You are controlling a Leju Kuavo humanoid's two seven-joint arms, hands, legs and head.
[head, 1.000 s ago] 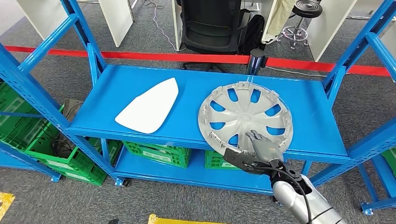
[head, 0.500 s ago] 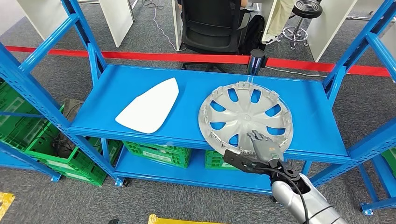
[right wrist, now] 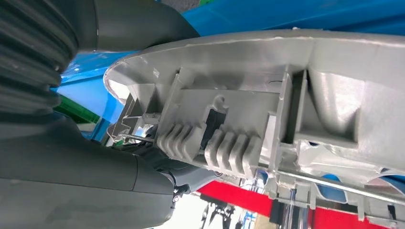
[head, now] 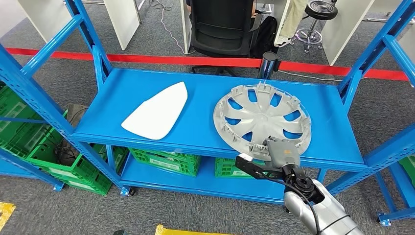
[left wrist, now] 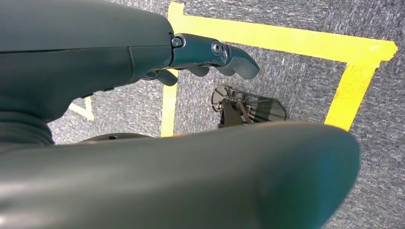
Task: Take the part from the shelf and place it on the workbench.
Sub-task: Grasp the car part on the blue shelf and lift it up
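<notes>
Blue steel shelving (head: 147,88) on grey carpet, red barrier belt and an office chair behind it; green crates (head: 161,161) on the tier below.

Right hand (head: 278,155) is at the shelf's front edge, clamped on the near rim of the silver hubcap (head: 262,117). Thumb under the rim, fingers over the top, as far as the head view shows. Right wrist view confirms it: the hubcap's ribbed clips (right wrist: 215,138) sit right against the hand (right wrist: 95,186). The hubcap looks tilted, near edge raised by the hand, far edge apparently on the shelf.

White flat panel (head: 156,111) lies well off to the hand's left, untouched.

Left hand (left wrist: 210,52) hangs over yellow floor tape, fingers loosely curled with nothing in them.

Step in hand, as I judge it: the pick. The grasp is made, the lift has barely begun, and nothing has reached the workbench yet.

Next you need to lift clear and draw the hubcap toward the robot, past the front lip. Watch the one-sided rim grip, since the wide disc may droop or swing, and keep it off the uprights on the hand's right.
</notes>
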